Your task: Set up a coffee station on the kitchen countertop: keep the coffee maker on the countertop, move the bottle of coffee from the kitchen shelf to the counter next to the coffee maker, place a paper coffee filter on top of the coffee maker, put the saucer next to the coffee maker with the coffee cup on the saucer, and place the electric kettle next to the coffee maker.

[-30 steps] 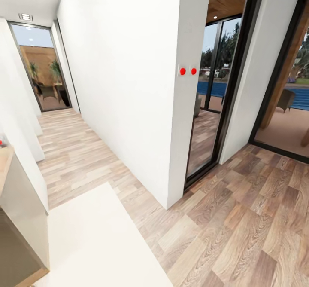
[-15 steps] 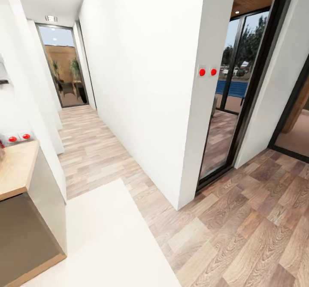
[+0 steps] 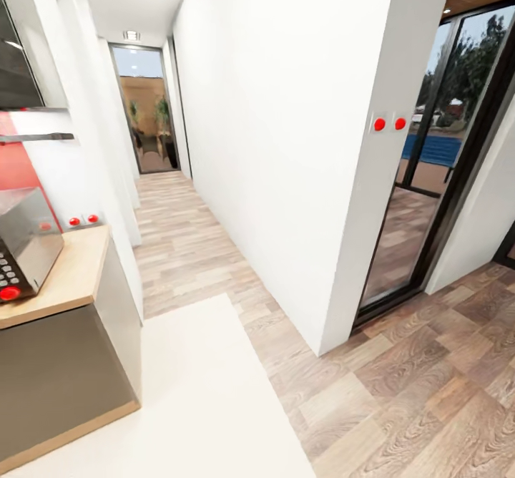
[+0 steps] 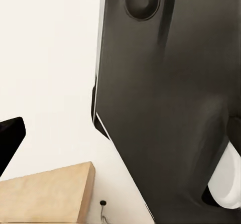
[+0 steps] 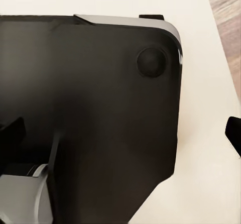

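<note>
The end of the kitchen countertop [image 3: 75, 267], a tan slab over grey cabinet fronts, shows at the left of the head view. Above it a thin dark kitchen shelf [image 3: 36, 137] juts from the wall. In the left wrist view my left gripper [image 4: 120, 138] hangs in front of the robot's dark body, one black fingertip [image 4: 9, 142] far out at the frame edge, nothing between the fingers. In the right wrist view my right gripper [image 5: 120, 133] also stands open and empty, with a black fingertip [image 5: 234, 133] at the edge.
A silver appliance with a keypad [image 3: 25, 245] sits on the counter end. A white rug [image 3: 193, 406] covers the floor beside the cabinets. A white wall block [image 3: 286, 142] stands ahead, a corridor [image 3: 172, 220] runs past it, and glass doors [image 3: 436, 177] are on the right.
The camera has swung left, so the whole picture shifted right. More of the counter end, the silver appliance and the shelf have come into view.
</note>
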Tool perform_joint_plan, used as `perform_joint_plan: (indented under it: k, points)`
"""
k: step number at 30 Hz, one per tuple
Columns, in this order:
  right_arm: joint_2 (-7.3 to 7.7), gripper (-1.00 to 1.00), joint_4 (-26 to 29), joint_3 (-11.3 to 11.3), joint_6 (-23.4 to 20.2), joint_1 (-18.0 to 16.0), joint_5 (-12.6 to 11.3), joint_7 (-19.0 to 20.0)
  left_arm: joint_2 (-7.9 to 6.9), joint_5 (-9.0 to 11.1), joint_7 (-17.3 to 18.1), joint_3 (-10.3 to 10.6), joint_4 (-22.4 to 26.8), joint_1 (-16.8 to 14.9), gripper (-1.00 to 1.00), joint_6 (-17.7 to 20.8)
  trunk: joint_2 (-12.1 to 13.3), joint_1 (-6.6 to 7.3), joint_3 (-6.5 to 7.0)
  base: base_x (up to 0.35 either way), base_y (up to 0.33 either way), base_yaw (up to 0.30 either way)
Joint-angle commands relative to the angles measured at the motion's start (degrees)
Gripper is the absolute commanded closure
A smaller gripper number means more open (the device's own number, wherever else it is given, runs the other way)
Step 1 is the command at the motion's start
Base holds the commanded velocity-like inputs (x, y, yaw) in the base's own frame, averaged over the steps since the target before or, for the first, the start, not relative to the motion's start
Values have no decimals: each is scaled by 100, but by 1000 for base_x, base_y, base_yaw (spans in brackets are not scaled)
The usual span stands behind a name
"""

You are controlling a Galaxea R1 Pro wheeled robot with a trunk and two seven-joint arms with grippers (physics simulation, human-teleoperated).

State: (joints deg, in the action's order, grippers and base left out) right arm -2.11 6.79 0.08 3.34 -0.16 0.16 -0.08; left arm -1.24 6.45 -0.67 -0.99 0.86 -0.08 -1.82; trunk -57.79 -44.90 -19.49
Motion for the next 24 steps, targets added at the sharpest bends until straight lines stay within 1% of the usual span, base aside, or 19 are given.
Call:
perform_joint_plan:
  k: [1, 24]
  points:
    - [0, -100, -2, 0, 18, -2, 1, -1, 1, 50, -4, -4, 1, -1, -100, -11, 38, 22, 10, 0, 0, 274]
    - [0, -100, -2, 0, 18, -2, 1, -1, 1, 50, -4, -7, 1, -14, -100, -11, 961, 528, 362, 0, 0, 274]
